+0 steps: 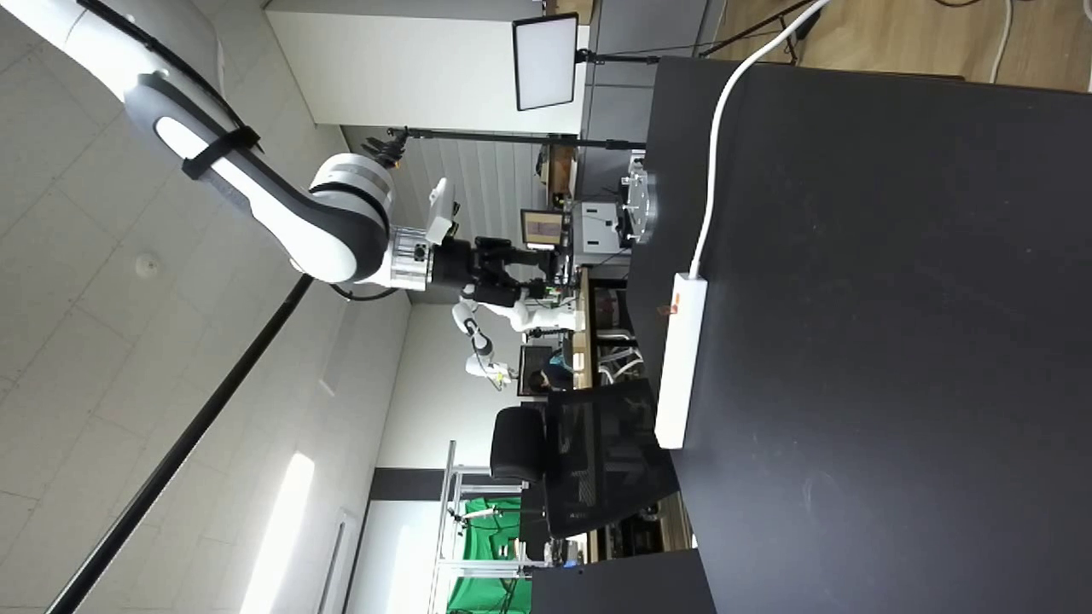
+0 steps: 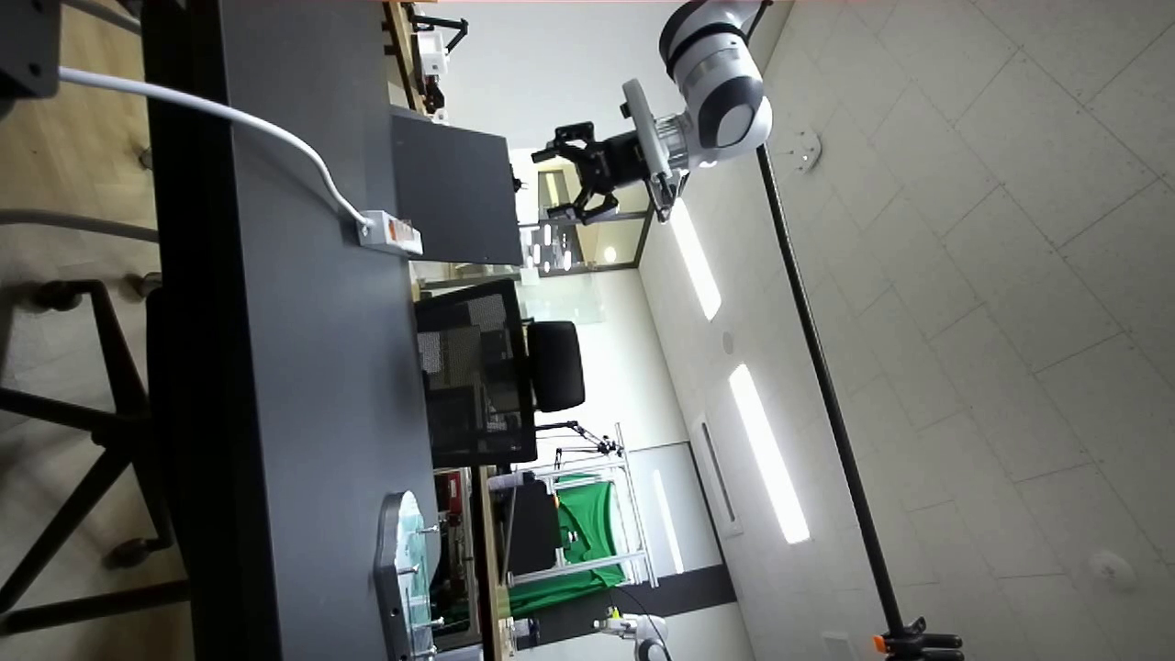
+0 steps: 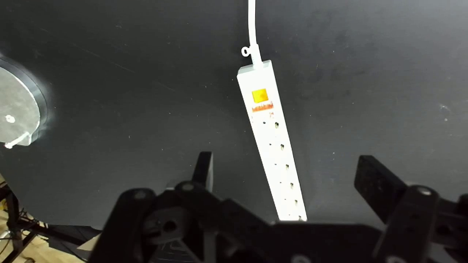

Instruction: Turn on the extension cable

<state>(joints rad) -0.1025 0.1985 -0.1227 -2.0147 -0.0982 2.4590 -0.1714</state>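
Gripper hangs above the strip, jaws spread wide

The white strip lies flat on the black table, socket side up. Its cord leaves one end and, in both exterior views, reaches past the table's edge. An orange-yellow switch sits on the strip's top, near the corded end; next to it comes red lettering, too blurred to read, then a row of socket holes along the strip. Whether the switch is on cannot be told.

The gripper is in the air, well apart from the strip, at the end of the arm. Its fingers stand far apart and hold nothing. In the wrist view the strip shows beneath, in the gap between them.

A round plate rests on the table to one side of the strip, well apart from it. In an exterior view a black chair stands beyond the strip, past the end without the cord.
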